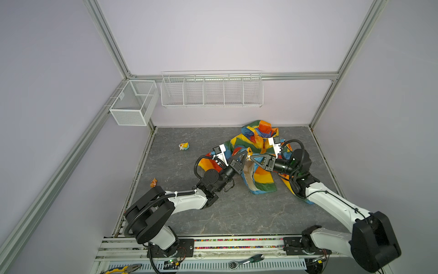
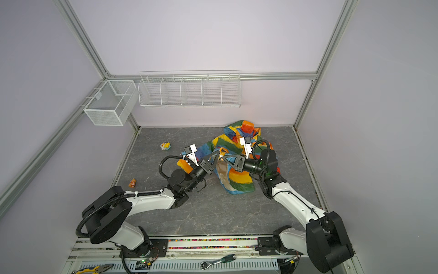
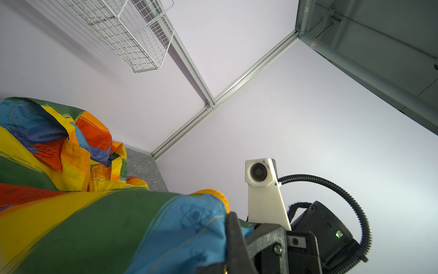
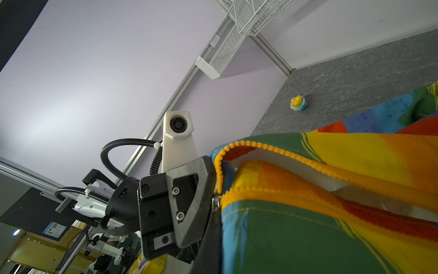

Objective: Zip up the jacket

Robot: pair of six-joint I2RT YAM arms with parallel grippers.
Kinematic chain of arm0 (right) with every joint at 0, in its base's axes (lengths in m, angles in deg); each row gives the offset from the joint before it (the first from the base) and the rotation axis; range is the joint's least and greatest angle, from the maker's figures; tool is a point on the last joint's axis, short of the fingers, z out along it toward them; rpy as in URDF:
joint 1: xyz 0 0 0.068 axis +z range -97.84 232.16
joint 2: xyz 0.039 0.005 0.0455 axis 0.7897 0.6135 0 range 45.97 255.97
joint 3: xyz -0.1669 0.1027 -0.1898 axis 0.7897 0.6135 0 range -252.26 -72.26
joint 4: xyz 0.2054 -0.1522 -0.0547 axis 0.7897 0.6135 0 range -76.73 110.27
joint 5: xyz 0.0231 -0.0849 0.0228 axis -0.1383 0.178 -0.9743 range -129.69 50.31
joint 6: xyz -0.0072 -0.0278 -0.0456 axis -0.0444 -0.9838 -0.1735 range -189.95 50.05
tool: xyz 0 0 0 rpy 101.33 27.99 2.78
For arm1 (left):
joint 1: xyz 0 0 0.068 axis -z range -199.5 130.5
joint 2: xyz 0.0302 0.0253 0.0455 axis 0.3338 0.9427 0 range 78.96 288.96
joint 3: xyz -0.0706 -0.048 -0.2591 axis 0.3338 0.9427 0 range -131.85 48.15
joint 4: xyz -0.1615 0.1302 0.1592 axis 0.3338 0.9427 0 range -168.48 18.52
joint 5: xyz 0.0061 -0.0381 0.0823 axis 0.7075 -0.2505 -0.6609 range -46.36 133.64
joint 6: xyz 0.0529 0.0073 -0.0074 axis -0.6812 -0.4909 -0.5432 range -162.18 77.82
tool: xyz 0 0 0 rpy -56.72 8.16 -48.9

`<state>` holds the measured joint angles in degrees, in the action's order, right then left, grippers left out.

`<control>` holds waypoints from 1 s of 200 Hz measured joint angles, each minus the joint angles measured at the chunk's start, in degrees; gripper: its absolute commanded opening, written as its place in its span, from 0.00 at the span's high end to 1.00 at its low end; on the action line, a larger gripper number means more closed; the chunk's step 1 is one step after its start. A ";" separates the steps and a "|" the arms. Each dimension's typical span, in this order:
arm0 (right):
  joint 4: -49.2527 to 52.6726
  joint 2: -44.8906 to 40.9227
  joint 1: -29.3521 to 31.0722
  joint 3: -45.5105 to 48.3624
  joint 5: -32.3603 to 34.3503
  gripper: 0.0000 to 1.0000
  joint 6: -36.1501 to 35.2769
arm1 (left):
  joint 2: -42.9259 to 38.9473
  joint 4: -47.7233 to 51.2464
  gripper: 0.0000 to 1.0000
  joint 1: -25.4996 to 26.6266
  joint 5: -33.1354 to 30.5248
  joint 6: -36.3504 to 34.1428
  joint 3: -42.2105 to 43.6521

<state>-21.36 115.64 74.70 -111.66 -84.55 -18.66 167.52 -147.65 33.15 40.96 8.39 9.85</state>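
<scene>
Evidently to keep the zipper (image 4: 272, 147) halves clear of the table (image 1: 213, 213) for alignment, the left gripper (image 1: 245, 154) and right gripper (image 1: 251, 158) meet tip to tip, each pinched shut on the jacket (image 1: 260, 176), which is heaped near the table's far right corner.

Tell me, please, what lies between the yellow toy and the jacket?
Only bare tabletop separates the yellow toy from the jacket, in both top views.
</scene>
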 measured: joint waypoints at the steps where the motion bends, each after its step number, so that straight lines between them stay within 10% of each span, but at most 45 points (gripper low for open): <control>1: 0.00 0.00 0.00 0.00 0.00 0.94 0.00 | 0.00 -0.02 1.00 0.00 0.00 0.02 0.00; 200: -2.32 0.81 0.00 0.00 0.28 0.94 1.29 | 0.33 -0.85 1.00 -0.15 1.25 1.55 0.31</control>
<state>-23.68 116.44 74.70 -111.66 -84.27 -17.37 167.84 -148.50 32.99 42.20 9.94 10.15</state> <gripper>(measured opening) 0.064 0.047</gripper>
